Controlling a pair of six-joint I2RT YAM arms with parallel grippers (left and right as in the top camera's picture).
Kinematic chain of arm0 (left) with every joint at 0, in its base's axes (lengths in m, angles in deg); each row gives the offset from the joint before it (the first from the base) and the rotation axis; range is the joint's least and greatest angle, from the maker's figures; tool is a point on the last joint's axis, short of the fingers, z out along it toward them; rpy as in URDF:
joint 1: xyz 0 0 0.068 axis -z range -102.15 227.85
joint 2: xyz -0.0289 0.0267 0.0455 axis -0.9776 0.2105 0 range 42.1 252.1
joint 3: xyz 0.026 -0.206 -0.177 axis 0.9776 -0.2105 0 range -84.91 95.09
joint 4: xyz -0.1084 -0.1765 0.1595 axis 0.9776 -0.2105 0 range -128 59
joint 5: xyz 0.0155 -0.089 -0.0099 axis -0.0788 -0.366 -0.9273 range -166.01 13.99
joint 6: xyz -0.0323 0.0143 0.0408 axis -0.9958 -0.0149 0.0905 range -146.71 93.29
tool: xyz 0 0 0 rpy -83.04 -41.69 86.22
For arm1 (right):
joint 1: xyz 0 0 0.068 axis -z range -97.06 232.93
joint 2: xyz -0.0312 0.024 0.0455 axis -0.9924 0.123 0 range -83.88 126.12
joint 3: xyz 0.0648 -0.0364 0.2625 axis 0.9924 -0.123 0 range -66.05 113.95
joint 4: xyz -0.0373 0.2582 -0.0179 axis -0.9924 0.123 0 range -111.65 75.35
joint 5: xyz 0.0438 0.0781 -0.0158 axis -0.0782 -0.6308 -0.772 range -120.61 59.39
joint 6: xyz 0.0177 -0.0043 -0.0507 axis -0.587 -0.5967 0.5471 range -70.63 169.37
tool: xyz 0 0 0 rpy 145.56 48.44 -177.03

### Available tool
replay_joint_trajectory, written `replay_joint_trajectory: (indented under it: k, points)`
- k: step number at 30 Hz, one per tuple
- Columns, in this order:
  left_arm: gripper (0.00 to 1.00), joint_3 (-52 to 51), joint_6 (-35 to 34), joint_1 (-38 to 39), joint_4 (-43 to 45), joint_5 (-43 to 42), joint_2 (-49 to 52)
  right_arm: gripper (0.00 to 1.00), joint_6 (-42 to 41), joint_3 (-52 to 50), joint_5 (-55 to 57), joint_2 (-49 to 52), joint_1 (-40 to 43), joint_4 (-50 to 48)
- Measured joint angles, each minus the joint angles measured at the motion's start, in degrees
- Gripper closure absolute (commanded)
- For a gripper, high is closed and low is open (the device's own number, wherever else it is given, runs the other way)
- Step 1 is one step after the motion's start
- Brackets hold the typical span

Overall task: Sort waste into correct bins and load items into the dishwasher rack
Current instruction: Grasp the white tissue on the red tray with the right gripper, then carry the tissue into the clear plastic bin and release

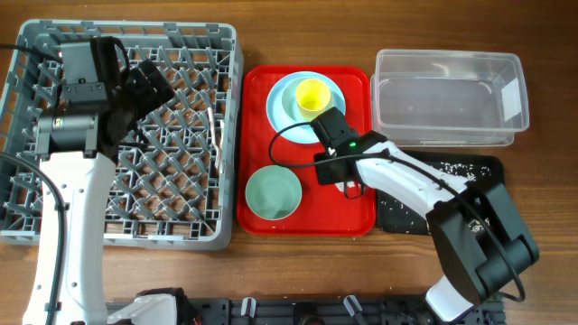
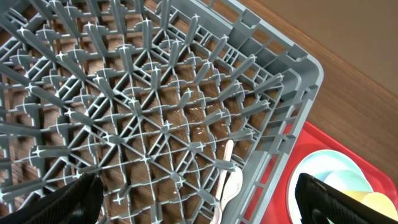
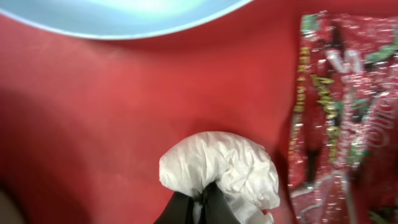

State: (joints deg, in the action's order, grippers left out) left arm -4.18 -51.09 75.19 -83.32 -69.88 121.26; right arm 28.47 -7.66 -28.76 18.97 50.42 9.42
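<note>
The wooden counter carries four things directly: a grey dishwasher rack filling the left of the frame, a red tray at centre, a clear plastic tub at upper right, and a black tray just below the tub.

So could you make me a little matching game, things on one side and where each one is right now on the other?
Things:
1 yellow cup
2 white napkin
3 white spoon
4 rice scraps

Places:
A in the grey rack
B on the black tray
C inside the blue bowl
D pinched by the right gripper

Pairs: 1-C, 2-D, 3-A, 4-B
</note>
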Motion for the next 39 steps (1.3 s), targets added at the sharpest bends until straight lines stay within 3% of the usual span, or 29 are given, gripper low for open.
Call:
replay_joint_trajectory:
  k: [3,7,13,22,25,29,31,34,37,39]
  points:
    - [0.00,0.0,0.0,0.0,0.0,0.0,0.0,0.96,0.4,0.9,-3.0,-2.2,0.0,1.3]
    - [0.00,0.0,0.0,0.0,0.0,0.0,0.0,0.96,0.7,1.8,-2.9,-13.0,0.0,2.3]
    - [0.00,0.0,0.0,0.0,0.0,0.0,0.0,0.96,0.5,2.2,11.5,-24.4,3.4,-0.8]
    - [0.00,0.0,0.0,0.0,0.0,0.0,0.0,0.95,0.6,2.3,18.8,-15.2,20.1,-13.6]
    - [0.00,0.0,0.0,0.0,0.0,0.0,0.0,0.75,0.7,2.3,18.8,-10.6,23.0,-16.2]
    - [0.00,0.0,0.0,0.0,0.0,0.0,0.0,0.27,1.9,2.3,18.8,-7.4,25.0,-17.1]
    - [0.00,0.0,0.0,0.0,0.0,0.0,0.0,0.15,3.2,2.3,18.3,-7.4,25.0,-17.5]
    - [0.00,0.0,0.0,0.0,0.0,0.0,0.0,0.14,6.0,2.4,15.6,-8.5,25.0,-15.2]
    - [0.00,0.0,0.0,0.0,0.0,0.0,0.0,0.21,7.2,3.3,14.1,-14.9,25.0,-10.1]
    - [0.00,0.0,0.0,0.0,0.0,0.0,0.0,0.43,8.0,6.0,10.8,-20.4,25.0,-4.9]
